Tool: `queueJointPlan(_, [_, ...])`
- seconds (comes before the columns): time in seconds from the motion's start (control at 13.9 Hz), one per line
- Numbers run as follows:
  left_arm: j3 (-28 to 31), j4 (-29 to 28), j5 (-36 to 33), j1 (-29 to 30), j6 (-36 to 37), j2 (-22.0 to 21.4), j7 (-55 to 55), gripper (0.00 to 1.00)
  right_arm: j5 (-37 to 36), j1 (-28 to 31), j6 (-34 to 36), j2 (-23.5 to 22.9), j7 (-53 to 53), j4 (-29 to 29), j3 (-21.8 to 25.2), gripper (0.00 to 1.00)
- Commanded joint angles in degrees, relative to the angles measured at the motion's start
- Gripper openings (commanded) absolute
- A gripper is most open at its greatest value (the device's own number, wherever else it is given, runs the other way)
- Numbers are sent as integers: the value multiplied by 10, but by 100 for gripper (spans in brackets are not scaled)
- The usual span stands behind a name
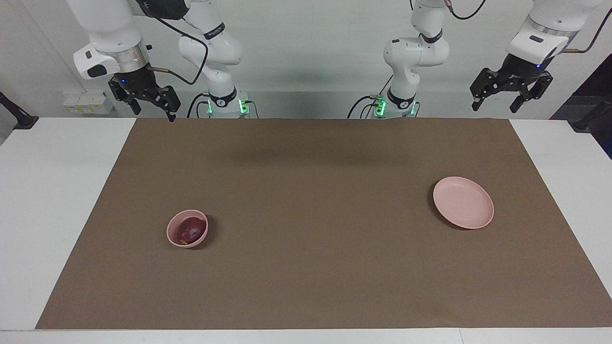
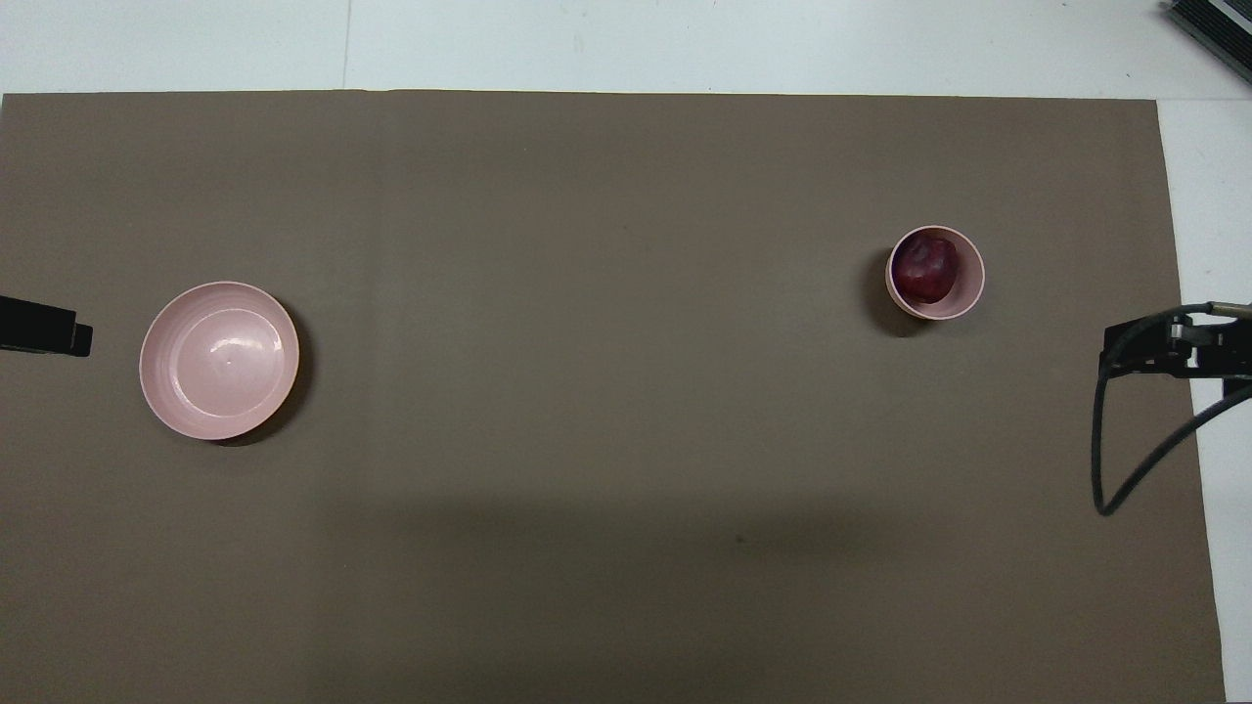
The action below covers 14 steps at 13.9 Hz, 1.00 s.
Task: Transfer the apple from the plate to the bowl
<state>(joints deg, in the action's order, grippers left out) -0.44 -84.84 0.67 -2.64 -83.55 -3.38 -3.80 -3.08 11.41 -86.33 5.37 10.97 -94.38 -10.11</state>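
The dark red apple (image 1: 190, 230) (image 2: 926, 269) lies inside the small deep pink bowl (image 1: 175, 238) (image 2: 968, 290), toward the right arm's end of the table. The flat pink plate (image 1: 463, 202) (image 2: 218, 360) sits bare toward the left arm's end. My right gripper (image 1: 154, 110) (image 2: 1149, 349) hangs open and holds nothing, raised over the mat's edge by the robots, well clear of the bowl. My left gripper (image 1: 495, 101) waits open high over the mat's corner at its own end; only its dark tip (image 2: 47, 327) shows in the overhead view.
A brown mat (image 1: 306, 191) covers most of the white table (image 1: 52, 191). A black cable (image 2: 1125, 460) loops down from the right arm's wrist. Black clamp mounts (image 1: 16, 114) stand at the table's ends by the robots.
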Motion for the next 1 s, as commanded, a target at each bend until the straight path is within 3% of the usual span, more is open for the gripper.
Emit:
queueJointPlan(0.0, [-3,5,-6,3,8,-4,-4,100,11,12,9,-4,-34,10,0,100])
queueJointPlan(0.36, [-3,5,-6,3,11,-4,-4,100,11,2,27,-4,-46,22,7,100])
queueJointPlan(0.57, [-3,5,-6,3,8,-4,-4,100,11,-53,50,-6,-46,39,63,100])
queueJointPlan(0.93, [-3,5,-6,4,8,-4,-4,100,28,-57,40,-5,-40,37,65,100])
